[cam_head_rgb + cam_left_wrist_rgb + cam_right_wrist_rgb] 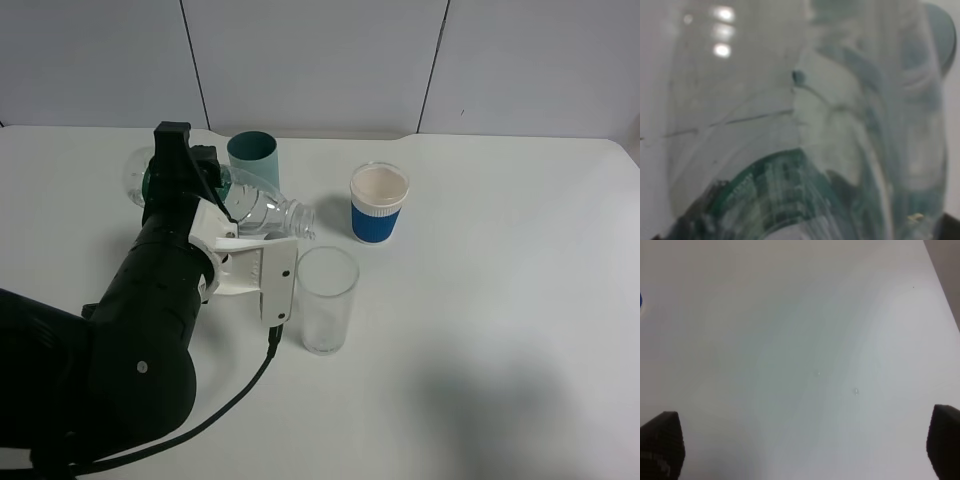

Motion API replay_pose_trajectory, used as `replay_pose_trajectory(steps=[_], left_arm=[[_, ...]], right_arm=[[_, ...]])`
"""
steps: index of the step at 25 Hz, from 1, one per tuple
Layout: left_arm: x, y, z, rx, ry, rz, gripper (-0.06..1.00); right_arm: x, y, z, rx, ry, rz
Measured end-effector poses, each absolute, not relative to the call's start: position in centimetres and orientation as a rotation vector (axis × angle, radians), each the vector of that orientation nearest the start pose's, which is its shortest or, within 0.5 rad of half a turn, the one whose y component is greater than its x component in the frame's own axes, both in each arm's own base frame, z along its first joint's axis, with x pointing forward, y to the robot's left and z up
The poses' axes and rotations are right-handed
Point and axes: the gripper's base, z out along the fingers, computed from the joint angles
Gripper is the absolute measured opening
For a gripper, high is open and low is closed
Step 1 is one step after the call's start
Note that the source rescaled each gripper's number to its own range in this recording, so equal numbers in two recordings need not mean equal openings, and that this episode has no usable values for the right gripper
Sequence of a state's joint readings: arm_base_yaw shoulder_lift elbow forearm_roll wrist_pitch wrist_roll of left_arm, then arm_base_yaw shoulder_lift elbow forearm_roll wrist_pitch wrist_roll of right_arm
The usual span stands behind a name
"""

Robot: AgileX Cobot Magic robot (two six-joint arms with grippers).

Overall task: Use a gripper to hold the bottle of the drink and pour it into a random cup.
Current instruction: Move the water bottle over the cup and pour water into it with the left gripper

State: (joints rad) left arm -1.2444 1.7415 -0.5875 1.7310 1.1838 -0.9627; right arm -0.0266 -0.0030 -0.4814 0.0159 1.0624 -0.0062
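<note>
My left gripper [196, 188] is shut on the bottle of the drink [262, 210], a clear bottle with a dark green label. The bottle lies tilted almost on its side. Its capless neck [303, 221] points right and down, just above the left rim of the clear glass cup [326, 298]. No stream of liquid can be made out. In the left wrist view the bottle [805, 125] fills the picture, with its green label [765, 192] at the bottom. My right gripper [805, 450] is open over bare table and is out of the exterior high view.
An opaque teal cup [254, 156] stands just behind the bottle. A white cup with a blue sleeve [379, 203] stands behind and right of the glass. A black cable [240, 390] hangs from the left arm onto the white table [500, 330].
</note>
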Motion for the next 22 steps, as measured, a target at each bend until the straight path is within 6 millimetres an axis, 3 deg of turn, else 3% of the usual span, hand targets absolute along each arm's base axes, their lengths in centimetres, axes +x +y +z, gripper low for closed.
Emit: replay_pose_trajectory(steps=[22], left_arm=[[16.06, -21.43, 16.25, 1.525, 1.306, 1.174, 0.00]], right_arm=[[-0.33, 0.14, 27.19, 0.020, 2.061, -0.001]])
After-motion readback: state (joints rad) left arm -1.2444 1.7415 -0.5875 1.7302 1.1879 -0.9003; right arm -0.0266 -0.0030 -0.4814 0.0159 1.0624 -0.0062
